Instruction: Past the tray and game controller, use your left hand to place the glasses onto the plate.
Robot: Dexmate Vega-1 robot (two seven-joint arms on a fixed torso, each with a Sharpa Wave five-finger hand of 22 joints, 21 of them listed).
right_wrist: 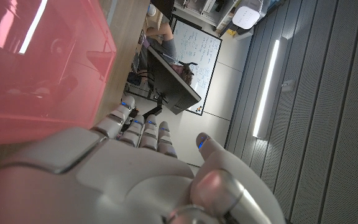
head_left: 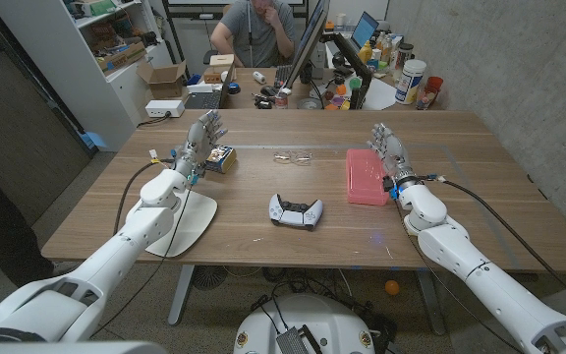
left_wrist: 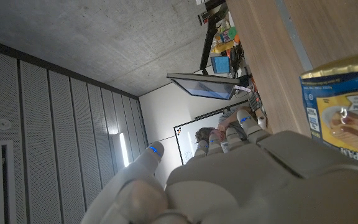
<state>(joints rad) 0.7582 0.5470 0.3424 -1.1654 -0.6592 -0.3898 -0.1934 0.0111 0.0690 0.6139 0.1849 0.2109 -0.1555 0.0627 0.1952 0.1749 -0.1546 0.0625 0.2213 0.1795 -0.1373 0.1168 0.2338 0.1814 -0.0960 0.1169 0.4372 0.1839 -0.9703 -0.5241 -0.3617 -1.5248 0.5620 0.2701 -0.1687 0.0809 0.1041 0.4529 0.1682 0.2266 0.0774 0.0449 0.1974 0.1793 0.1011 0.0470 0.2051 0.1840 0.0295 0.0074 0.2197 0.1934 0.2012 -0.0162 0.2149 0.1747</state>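
Held above a wooden table (head_left: 263, 187): left hand (head_left: 202, 136), fingers spread and holding nothing, just beside a blue-and-yellow can (head_left: 221, 158); right hand (head_left: 386, 147), likewise spread and holding nothing, next to a pink tray (head_left: 366, 176). Lying between them toward the far side, untouched: glasses (head_left: 294, 156). Resting nearer the front edge: white game controller (head_left: 295, 210). Set under the left forearm: white plate (head_left: 193, 218). Seated behind the table at a cluttered desk: a person (head_left: 256, 31). Seen close in the left wrist view: the can's label, beside the hand.
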